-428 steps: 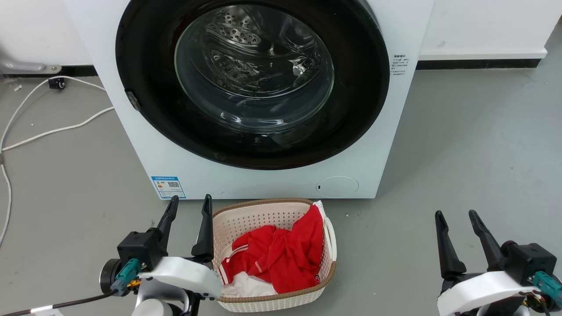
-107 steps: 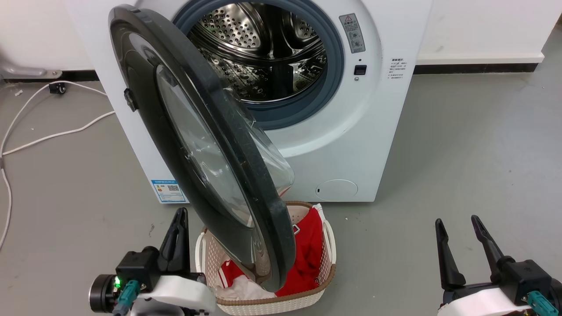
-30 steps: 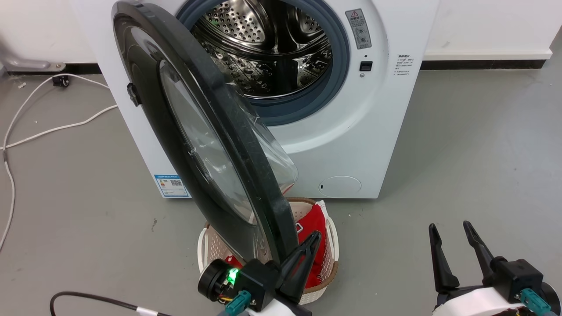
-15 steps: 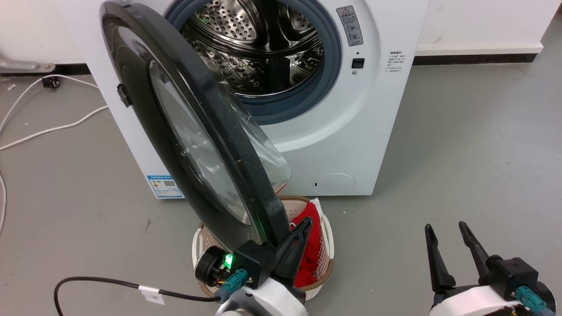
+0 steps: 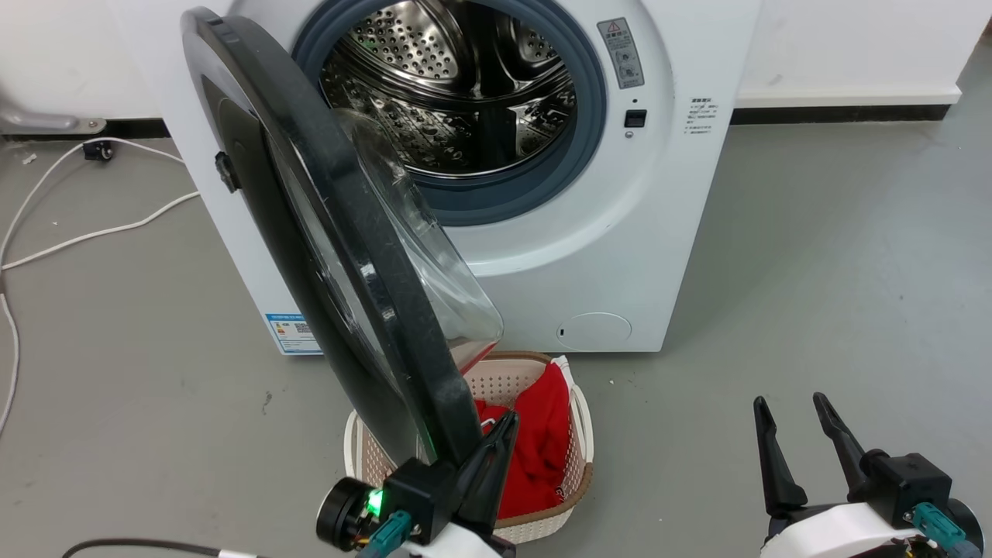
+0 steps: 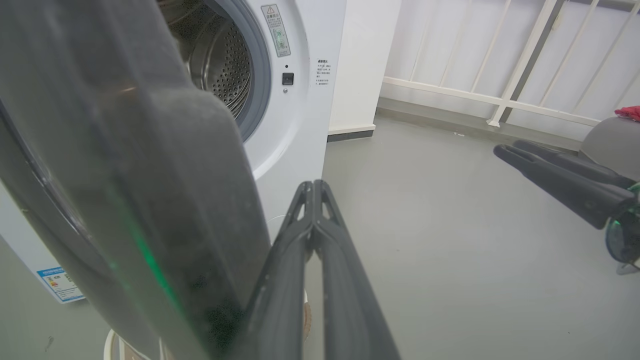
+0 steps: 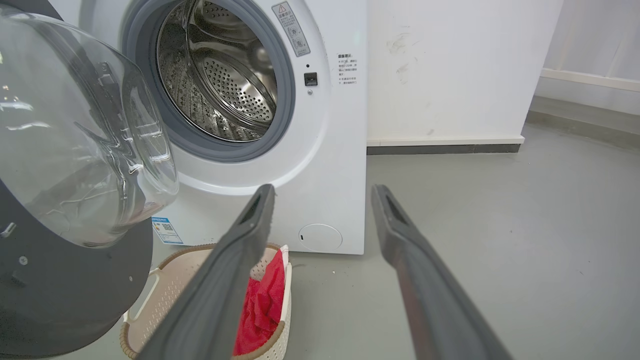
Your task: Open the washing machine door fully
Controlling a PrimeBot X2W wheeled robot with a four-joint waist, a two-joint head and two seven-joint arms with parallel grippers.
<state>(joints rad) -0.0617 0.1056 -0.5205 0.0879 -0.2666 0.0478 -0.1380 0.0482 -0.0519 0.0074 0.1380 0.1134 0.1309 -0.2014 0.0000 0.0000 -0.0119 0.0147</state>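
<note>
The white washing machine [image 5: 620,232] stands with its steel drum exposed. The washing machine door [image 5: 325,194], black-rimmed with a clear glass bowl [image 5: 418,256], is swung out on its left hinge, edge-on to the head view. My left gripper [image 5: 504,426] is shut with nothing held; its fingers lie against the inner face of the door's lower rim. In the left wrist view the door [image 6: 125,175] rises just left of the shut left gripper [image 6: 314,186]. At the lower right my right gripper [image 5: 794,418] is open and empty, away from the machine. The right wrist view shows the door [image 7: 75,140] beyond the open right gripper [image 7: 322,192].
A pale woven basket [image 5: 580,434] with a red garment [image 5: 535,434] sits on the grey floor under the door's lower edge. White cables [image 5: 77,232] trail across the floor at the left. A wall with a dark skirting [image 5: 837,116] runs behind the machine.
The door has swung further out to the left over the last second. My shut left gripper has moved left with it along the door's inner rim. The right gripper stays put.
</note>
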